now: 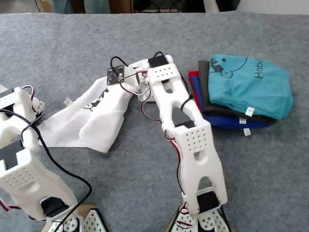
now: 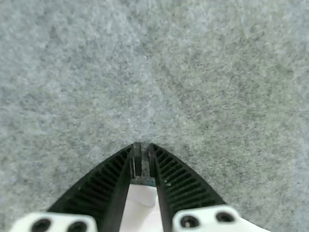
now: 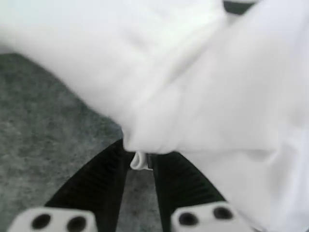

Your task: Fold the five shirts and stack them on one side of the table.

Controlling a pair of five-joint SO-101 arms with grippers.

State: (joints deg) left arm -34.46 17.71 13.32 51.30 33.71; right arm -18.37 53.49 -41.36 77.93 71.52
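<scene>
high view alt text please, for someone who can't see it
A white shirt lies crumpled on a grey table, the left arm at its left corner and the right arm stretched to its far end. Four folded shirts, teal on top, sit stacked at the right.

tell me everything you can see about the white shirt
The white shirt is soft, thin-looking cloth with a dark print and a small tag at one edge. It lies rumpled and half spread on the grey table, apart from the folded stack. The right claw is shut on an edge of it.
</scene>
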